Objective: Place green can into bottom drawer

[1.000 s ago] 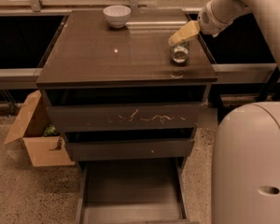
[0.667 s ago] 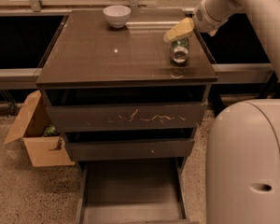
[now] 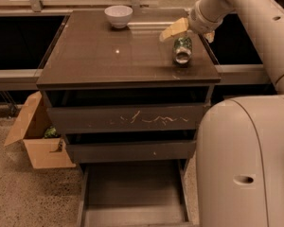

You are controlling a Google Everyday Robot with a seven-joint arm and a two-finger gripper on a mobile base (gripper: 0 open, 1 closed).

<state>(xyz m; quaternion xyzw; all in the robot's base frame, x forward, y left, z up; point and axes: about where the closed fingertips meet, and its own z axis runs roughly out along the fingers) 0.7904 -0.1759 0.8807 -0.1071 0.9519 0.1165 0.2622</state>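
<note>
The green can (image 3: 182, 49) lies on its side near the right edge of the dark cabinet top (image 3: 113, 56), one silvery end facing me. My gripper (image 3: 191, 33) hangs just above and behind the can, open, with one tan finger (image 3: 173, 30) to the can's left and the other to its right. It holds nothing. The bottom drawer (image 3: 132, 193) is pulled out at the foot of the cabinet and its flat floor is bare. The scratched top drawer (image 3: 128, 118) and the middle drawer (image 3: 130, 150) are shut.
A white bowl (image 3: 118, 15) stands at the back of the cabinet top. An open cardboard box (image 3: 35, 136) sits on the floor to the left of the drawers. My white arm (image 3: 246, 169) fills the lower right, close to the open drawer.
My gripper has shifted a little to the left over the can. The can and the drawers have not moved.
</note>
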